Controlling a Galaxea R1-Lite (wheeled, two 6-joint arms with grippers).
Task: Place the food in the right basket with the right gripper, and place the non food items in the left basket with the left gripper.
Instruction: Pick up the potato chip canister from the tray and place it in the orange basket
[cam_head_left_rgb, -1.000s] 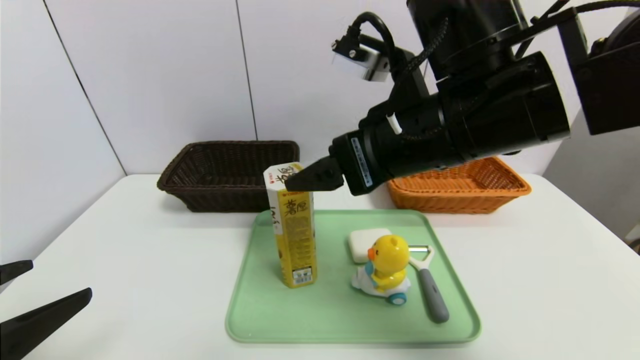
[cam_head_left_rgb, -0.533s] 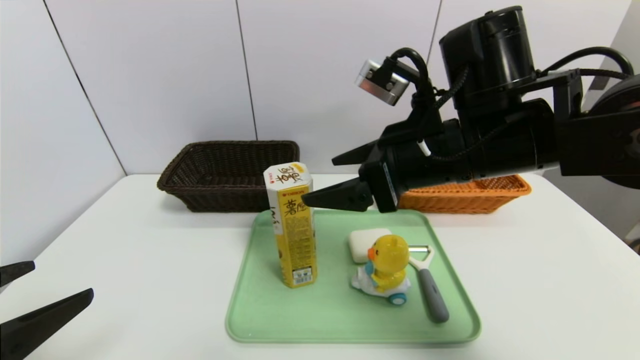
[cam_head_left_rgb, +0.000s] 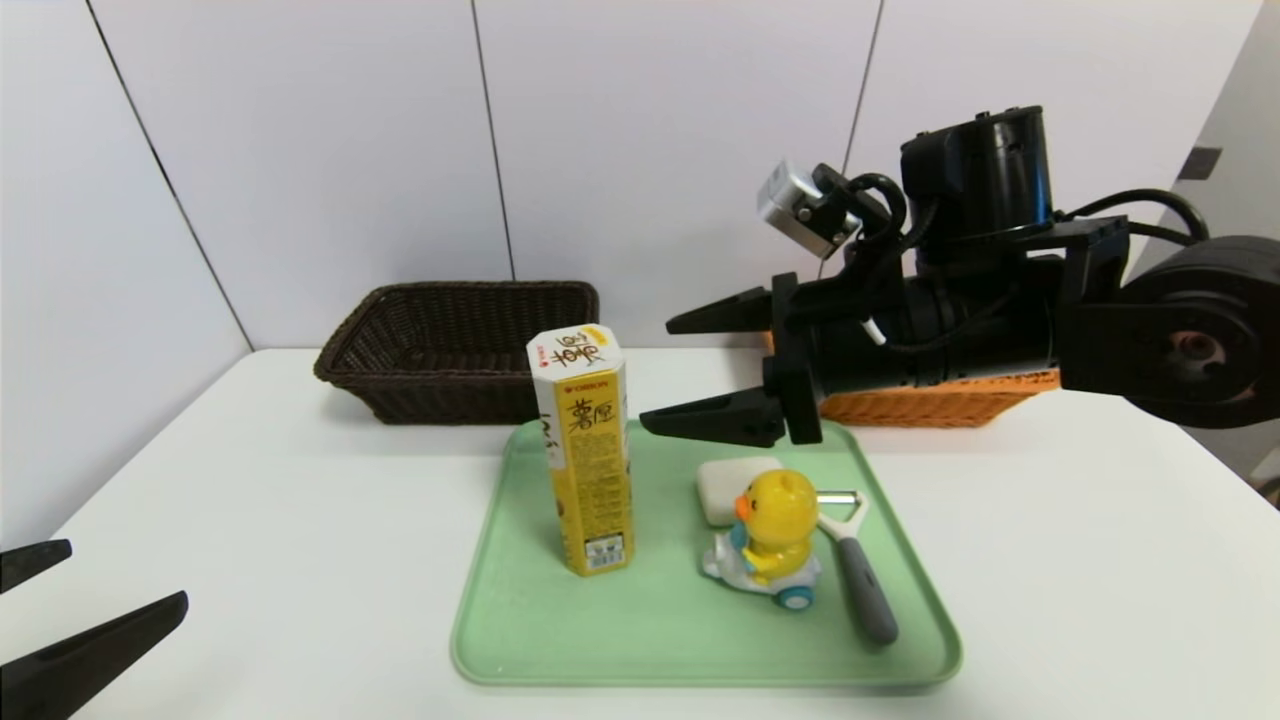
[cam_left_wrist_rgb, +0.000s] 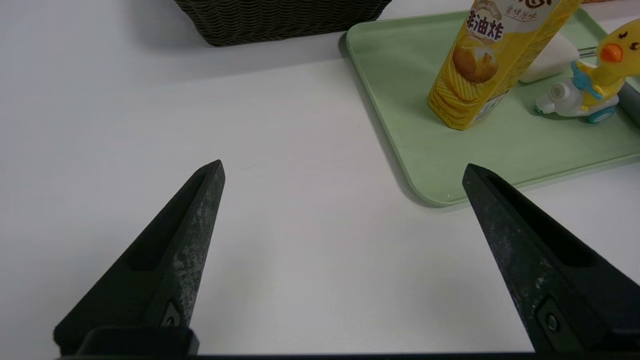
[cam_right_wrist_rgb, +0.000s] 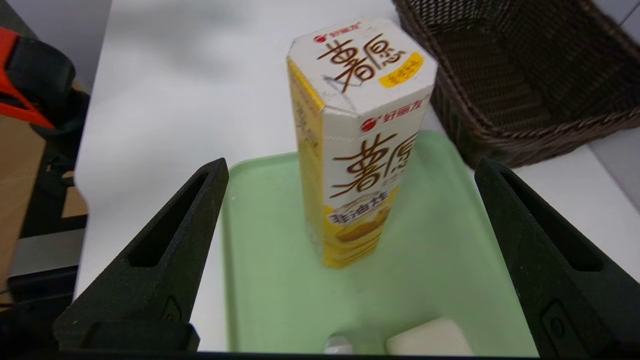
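We see nothing sorted yet: the yellow chip box (cam_head_left_rgb: 585, 450) stands upright on the green tray (cam_head_left_rgb: 640, 640), beside soap bar (cam_head_left_rgb: 722, 485), duck toy (cam_head_left_rgb: 770, 535) and peeler (cam_head_left_rgb: 855, 570). Our right gripper (cam_head_left_rgb: 705, 370), jaws spread, faces the box; our left gripper (cam_head_left_rgb: 60, 610), spread, waits aside.

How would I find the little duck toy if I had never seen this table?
Look at the green tray in the middle of the white table. On the tray's right half, the duck toy sits between a white soap bar behind it and a grey-handled peeler beside it. It is the only thing there with a round yellow head, an orange beak and small blue wheels.
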